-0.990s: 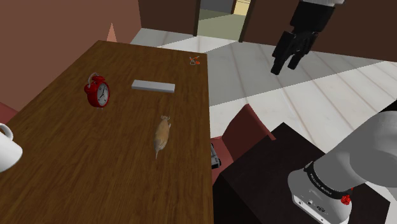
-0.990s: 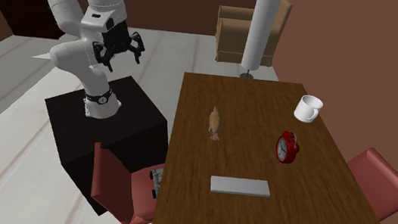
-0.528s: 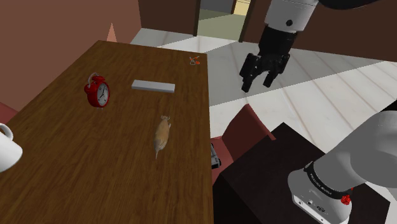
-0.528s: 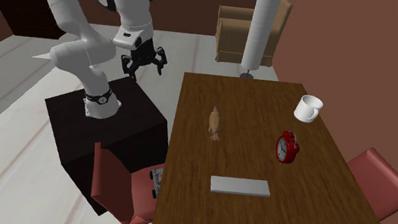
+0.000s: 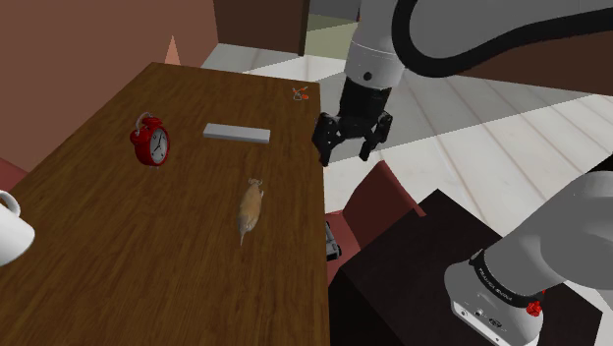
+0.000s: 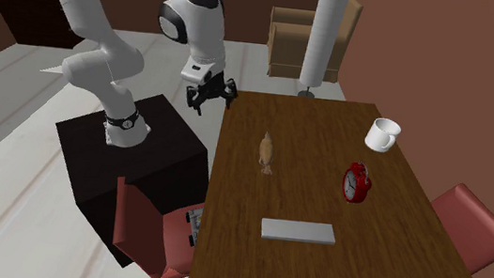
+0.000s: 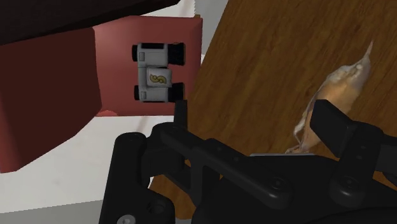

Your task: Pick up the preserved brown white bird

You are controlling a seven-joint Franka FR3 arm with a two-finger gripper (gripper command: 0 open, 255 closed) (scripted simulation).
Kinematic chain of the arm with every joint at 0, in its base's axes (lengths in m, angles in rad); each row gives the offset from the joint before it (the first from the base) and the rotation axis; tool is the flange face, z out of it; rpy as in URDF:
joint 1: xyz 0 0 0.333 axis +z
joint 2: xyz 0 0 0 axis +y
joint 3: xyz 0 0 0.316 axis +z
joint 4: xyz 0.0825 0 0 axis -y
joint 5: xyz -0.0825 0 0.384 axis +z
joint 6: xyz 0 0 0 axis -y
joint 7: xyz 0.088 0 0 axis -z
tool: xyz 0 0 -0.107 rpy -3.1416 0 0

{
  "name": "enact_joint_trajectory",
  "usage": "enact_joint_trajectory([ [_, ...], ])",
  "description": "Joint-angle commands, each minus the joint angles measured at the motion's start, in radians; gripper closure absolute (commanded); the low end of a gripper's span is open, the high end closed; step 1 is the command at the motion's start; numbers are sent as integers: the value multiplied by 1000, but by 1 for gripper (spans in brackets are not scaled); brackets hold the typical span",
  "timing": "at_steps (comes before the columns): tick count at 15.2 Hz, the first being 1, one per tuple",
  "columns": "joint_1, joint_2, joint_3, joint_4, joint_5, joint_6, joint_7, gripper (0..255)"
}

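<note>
One tan bird [image 5: 251,205], one red clock [image 5: 150,144], one mug [image 5: 10,230]; hand [image 5: 346,150] spread, empty

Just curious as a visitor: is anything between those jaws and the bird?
Nothing visible. The jaws hang by the table edge; only bare top lies between them and the bird; clock and slab sit aside.

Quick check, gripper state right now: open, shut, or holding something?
The gripper is open and holds nothing; the tan bird lies apart from it.
</note>
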Motion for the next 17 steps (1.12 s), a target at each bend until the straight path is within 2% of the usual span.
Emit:
enact_joint_trajectory([
  [1, -5, 64, 38, 21, 0, 53, 64, 0],
  [5, -19, 222, 112, 84, -39, 160, 202, 0],
  [10, -20, 445, 172, 193, -159, 272, 403, 0],
  [13, 8, 584, 171, 275, -254, 318, 530, 0],
  [17, 77, 759, 131, 407, -365, 351, 678, 0],
])
